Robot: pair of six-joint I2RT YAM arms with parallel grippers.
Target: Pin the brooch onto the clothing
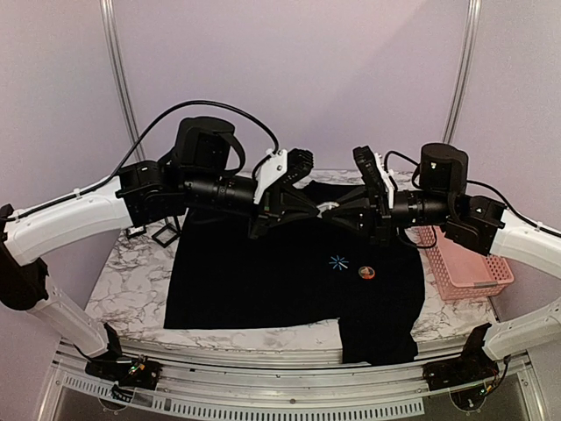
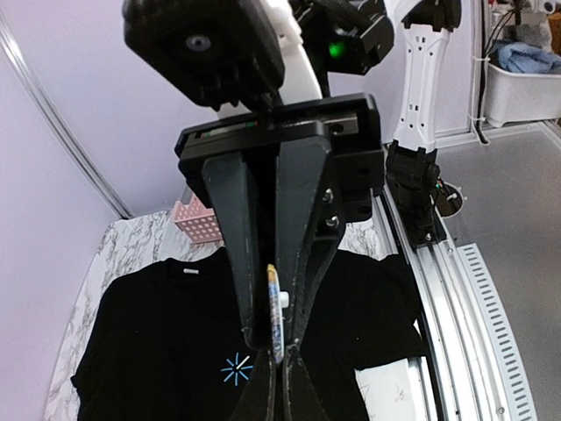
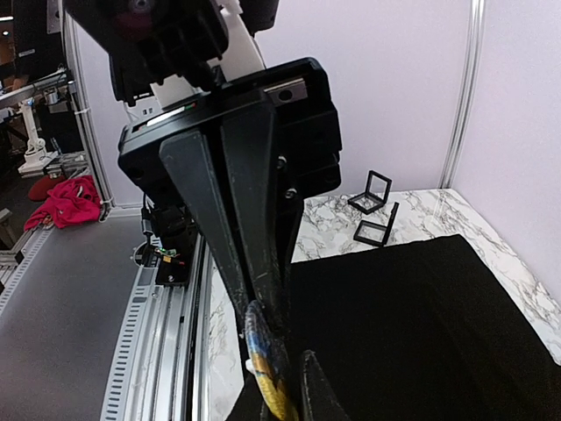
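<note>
Arms raised, turned inward. Left gripper (image 2: 277, 346) jaws pinch a brooch; right gripper (image 3: 266, 303), jaws slightly open, meets it tip to tip.

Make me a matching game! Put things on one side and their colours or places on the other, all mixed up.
Things:
1 basket
2 starburst mark on the T-shirt
3 brooch
4 small black boxes

Matches:
a pinched by the left gripper
b pink
c light blue
d at the far left corner of the marble table

Pairs: 1-b, 2-c, 3-a, 4-d
</note>
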